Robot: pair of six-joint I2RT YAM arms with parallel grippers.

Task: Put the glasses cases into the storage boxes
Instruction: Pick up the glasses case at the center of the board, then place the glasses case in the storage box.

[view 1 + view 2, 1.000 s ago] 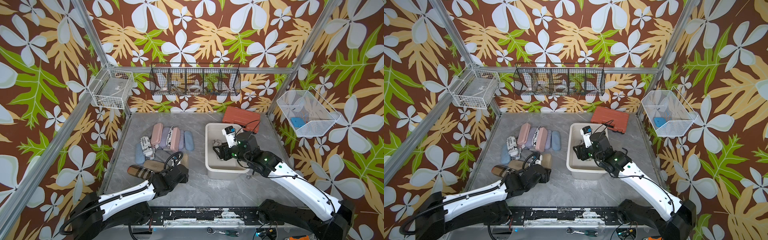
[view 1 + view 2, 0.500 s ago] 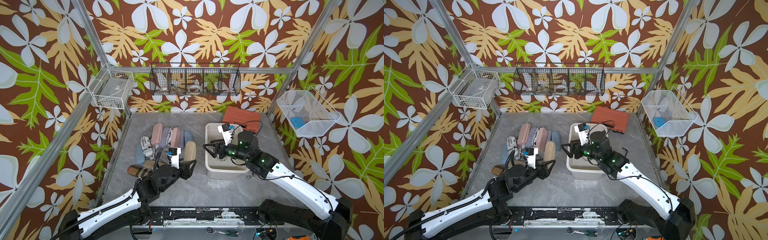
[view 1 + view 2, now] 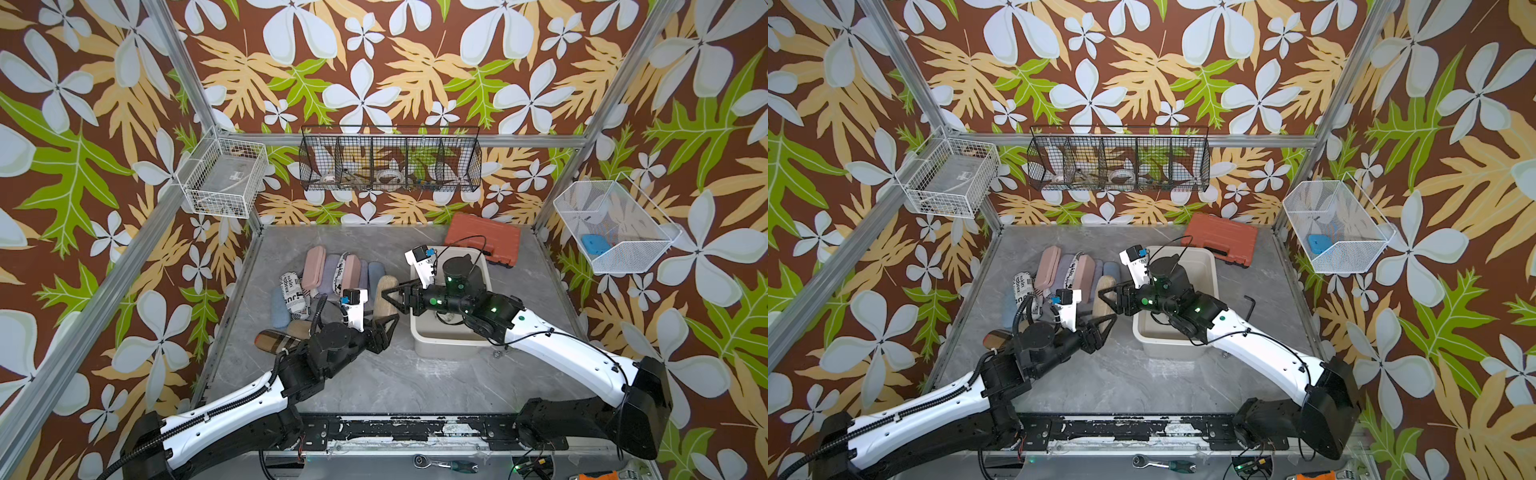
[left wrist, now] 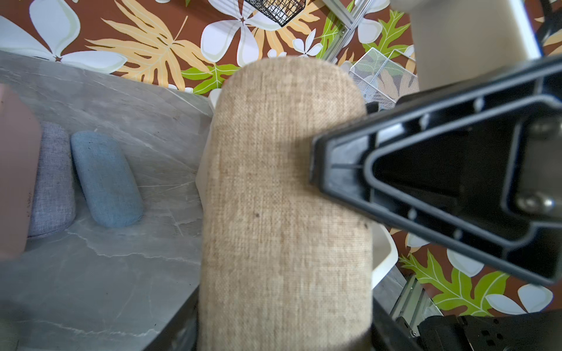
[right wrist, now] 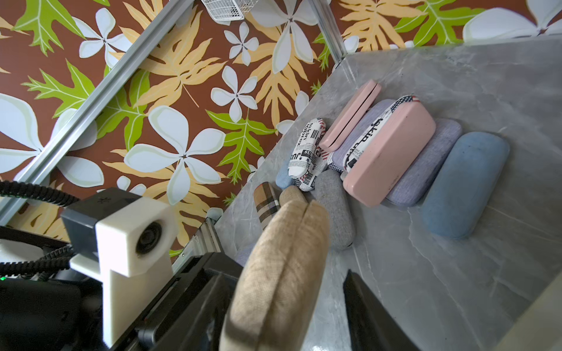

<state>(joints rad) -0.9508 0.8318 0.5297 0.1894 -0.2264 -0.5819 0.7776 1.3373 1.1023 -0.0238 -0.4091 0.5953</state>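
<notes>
tan woven case (image 3: 386, 283), long axis six-to-twelve, is gripped low by left jaws and straddled from three o'clock by right jaws, whose closure cannot be told.

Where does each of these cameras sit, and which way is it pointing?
Both top views: high up, looking down at the table; left gripper and right gripper show.
Left wrist: on the left arm, facing the tan case; a right finger shows.
Right wrist: on the right arm, facing the case pile; left arm's camera shows.
Shared: both wrists see the tan case.
</notes>
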